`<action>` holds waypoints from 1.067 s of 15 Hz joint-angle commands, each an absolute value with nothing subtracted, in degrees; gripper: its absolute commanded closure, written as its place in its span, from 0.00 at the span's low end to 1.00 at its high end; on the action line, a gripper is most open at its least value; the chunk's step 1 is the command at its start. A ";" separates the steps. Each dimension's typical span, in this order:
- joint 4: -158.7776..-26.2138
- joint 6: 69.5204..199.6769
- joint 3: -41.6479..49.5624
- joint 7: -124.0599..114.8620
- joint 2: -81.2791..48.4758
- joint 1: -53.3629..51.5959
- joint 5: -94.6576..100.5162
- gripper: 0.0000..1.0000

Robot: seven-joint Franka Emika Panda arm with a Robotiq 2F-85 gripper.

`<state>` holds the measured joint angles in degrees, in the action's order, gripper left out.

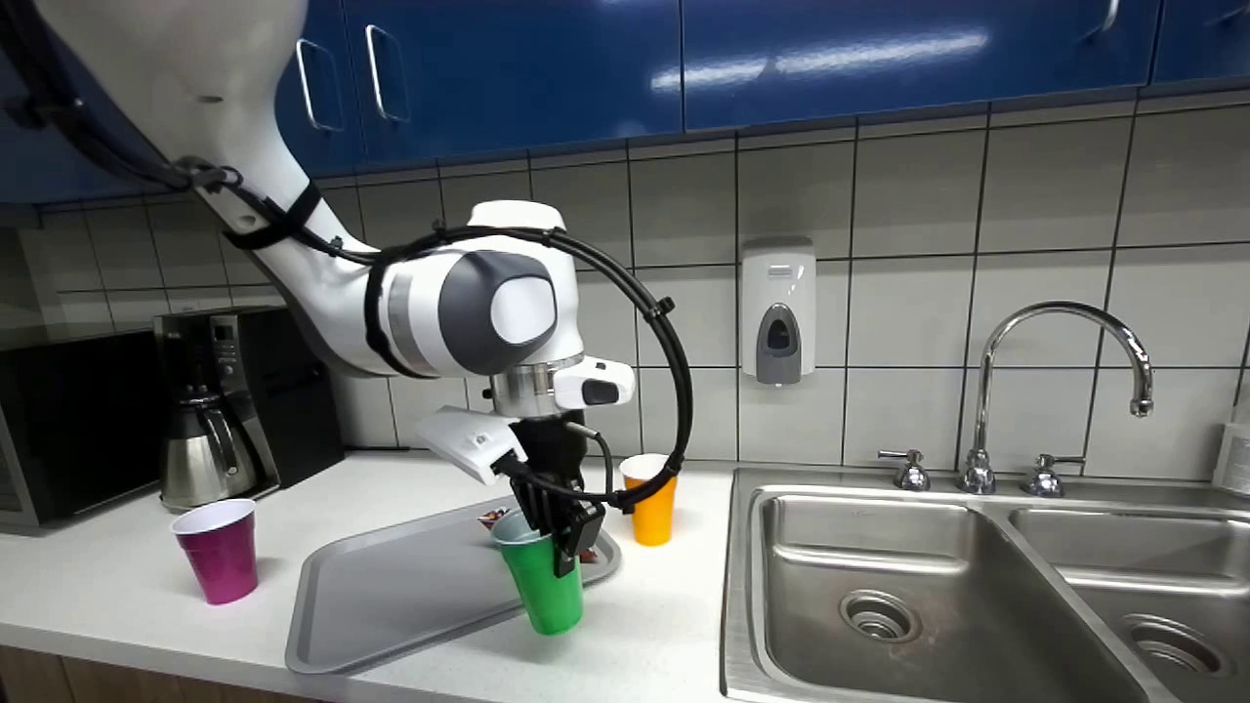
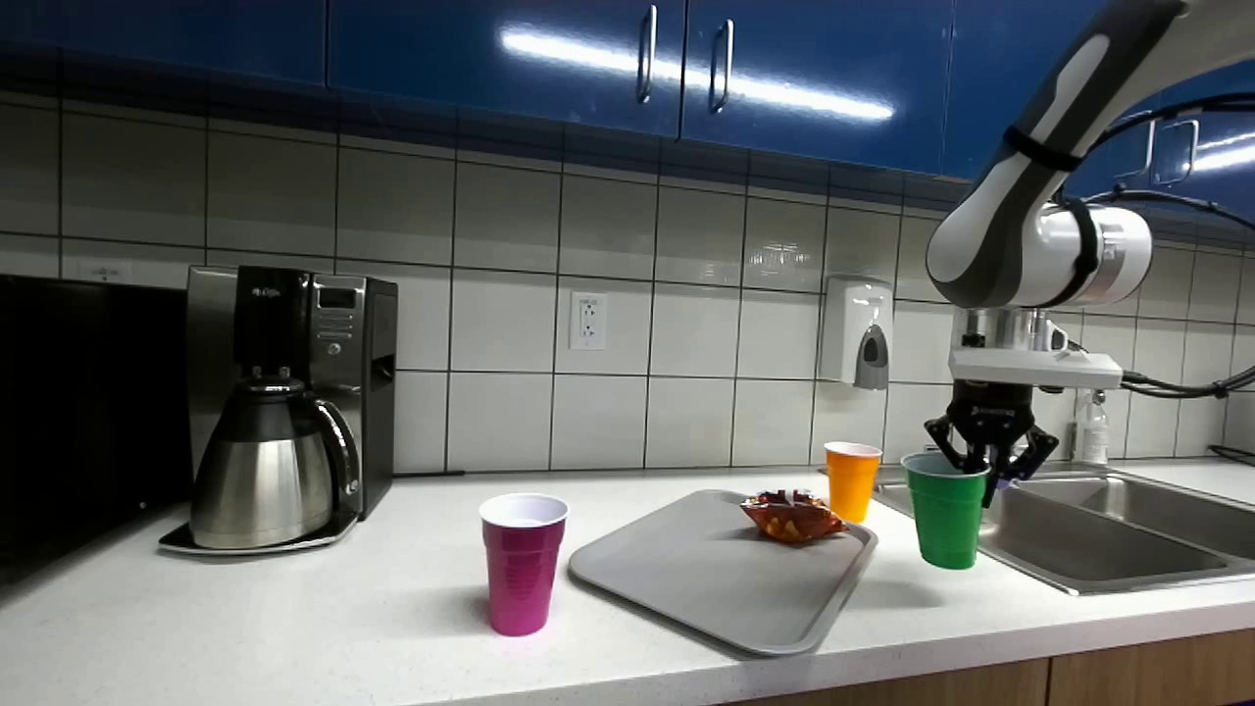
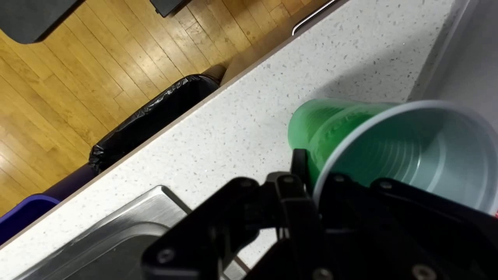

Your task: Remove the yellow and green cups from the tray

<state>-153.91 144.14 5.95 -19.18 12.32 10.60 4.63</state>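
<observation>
Wall grip on the green cup [image 2: 946, 522]
Gripper [image 2: 984, 477] jaws pinch one side near the rim, presumably for thin-edge purchase; cup hangs tilted beside the tray [image 2: 706, 579]. Beyond, the yellow cup [image 2: 851, 480] stands on the counter [image 2: 343, 628].

In an exterior view, your gripper [image 1: 562, 558] pinches the green cup [image 1: 543, 588] by its rim; the cup leans, mouth left of the fingers [image 1: 565, 562], base just below them. The grey tray [image 1: 410, 576] spreads left of and behind your fingers, bearing a partly hidden reddish packet [image 1: 491, 517]. Beyond them to the right, the yellow cup [image 1: 653, 520] stands on the counter [image 1: 664, 625], beside the tray. The purple cup [image 1: 221, 558] is well left of them, the sink [image 1: 742, 586] right.
</observation>
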 commanded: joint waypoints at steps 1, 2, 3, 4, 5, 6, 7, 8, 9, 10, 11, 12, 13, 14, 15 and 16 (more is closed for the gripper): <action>-152.96 145.30 5.95 -17.96 10.29 11.30 5.44 0.99; -152.79 145.58 6.02 -17.92 9.73 11.28 5.44 0.99; -152.64 145.91 6.07 -17.92 9.18 11.27 5.49 0.99; -152.50 146.24 6.13 -17.91 8.60 11.25 5.51 0.99; -152.33 146.64 6.20 -17.88 7.95 11.21 5.49 0.99; -152.10 147.05 6.29 -17.82 7.20 11.17 5.43 0.99; -151.90 147.43 6.39 -17.79 6.50 11.12 5.40 0.99; -151.64 147.90 6.51 -17.73 5.60 11.06 5.35 0.99; -151.38 148.32 6.63 -17.68 4.83 11.00 5.27 0.99; -151.08 148.77 6.77 -17.63 3.96 10.93 5.23 0.99; -150.82 149.23 6.94 -17.56 3.23 10.87 5.18 0.99; -150.51 149.66 7.12 -17.53 2.37 10.80 5.19 0.99; -150.22 149.95 7.31 -17.42 1.66 10.70 5.08 0.99; -149.94 150.18 7.47 -17.30 0.95 10.59 4.94 0.99; -149.65 150.31 7.60 -17.21 0.36 10.49 4.83 0.77; -149.43 150.63 7.71 -17.46 -0.23 10.44 5.11 0.69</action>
<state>-151.22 149.80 6.99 -18.73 2.15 10.59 4.63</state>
